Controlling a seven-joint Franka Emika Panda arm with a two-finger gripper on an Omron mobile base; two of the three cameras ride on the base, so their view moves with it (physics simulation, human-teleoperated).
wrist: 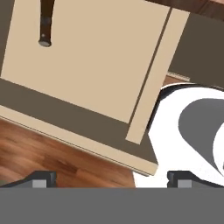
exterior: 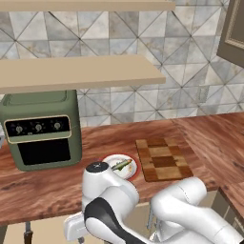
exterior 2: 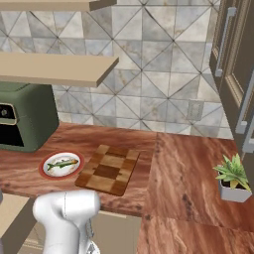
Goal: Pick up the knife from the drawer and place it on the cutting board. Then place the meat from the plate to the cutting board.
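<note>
Nothing of the task looks done yet. The knife lies in the open drawer, its dark handle showing at the top of the hand view, well apart from the gripper, whose jaws stand wide apart and empty. Up on the tabletop, the cutting board is bare, and the meat lies on the plate just beside it.

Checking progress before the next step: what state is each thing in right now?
drawer: pulled open.
knife: lying in the drawer, only its dark handle in sight, not gripped.
gripper: open, empty, over the drawer.
cutting board: flat on the counter, bare.
meat: lying on the plate.
plate: on the counter beside the board.
</note>
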